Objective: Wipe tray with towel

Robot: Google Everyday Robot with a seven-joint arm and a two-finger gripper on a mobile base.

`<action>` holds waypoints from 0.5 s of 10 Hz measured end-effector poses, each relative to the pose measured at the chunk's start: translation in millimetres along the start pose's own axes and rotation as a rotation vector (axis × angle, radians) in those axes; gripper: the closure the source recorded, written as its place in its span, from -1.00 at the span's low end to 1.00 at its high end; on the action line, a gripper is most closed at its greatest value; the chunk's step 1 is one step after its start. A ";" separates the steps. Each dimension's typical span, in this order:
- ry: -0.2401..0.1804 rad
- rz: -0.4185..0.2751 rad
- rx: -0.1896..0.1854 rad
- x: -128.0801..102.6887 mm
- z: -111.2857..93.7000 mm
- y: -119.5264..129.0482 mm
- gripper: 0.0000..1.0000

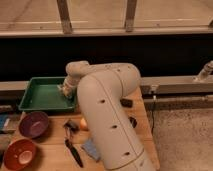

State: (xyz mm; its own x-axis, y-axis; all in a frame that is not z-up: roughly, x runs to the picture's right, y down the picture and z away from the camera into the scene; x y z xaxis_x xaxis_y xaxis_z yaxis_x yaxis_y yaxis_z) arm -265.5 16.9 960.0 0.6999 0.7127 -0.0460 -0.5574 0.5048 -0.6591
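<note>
1. Camera view shows the robot's thick white arm [107,115] rising from the lower middle and bending left toward a green tray [35,96] at the back left of the wooden worktop [50,155].
2. The end effector [65,90] sits low over the right side of the tray, at the end of the arm's rounded wrist; whether it is released or clenched cannot be told.
3. A pale, crumpled towel [63,92] appears right at the end effector, on the tray floor near the right wall; whether it is grasped or only pressed cannot be told.
4. The rest of the tray floor to the left is bare green.
5. In front of the tray, on the left of the worktop, stands a purple bowl [33,124], and nearer the lower left corner a red-orange bowl [19,154].
6. Just left of the arm lies an orange round object [83,123], touching or almost touching a small dark item [71,125].
7. Below them a dark-handled utensil [74,153] lies diagonally, with a blue-grey sponge-like block [92,149] just beside it, partly hidden by the arm.
8. To the right of the arm a small black object [127,102] rests on the worktop.
</note>
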 end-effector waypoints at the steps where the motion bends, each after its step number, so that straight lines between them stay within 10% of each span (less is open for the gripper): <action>1: -0.008 -0.025 -0.005 -18.8 7.7 6.5 1.00; 5: -0.010 -0.178 -0.034 -42.3 10.6 67.7 1.00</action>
State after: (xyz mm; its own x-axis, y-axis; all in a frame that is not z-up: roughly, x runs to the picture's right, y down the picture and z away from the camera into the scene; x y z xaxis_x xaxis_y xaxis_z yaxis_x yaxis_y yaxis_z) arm -337.6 26.0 925.2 0.7813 0.6189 0.0809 -0.4098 0.6064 -0.6815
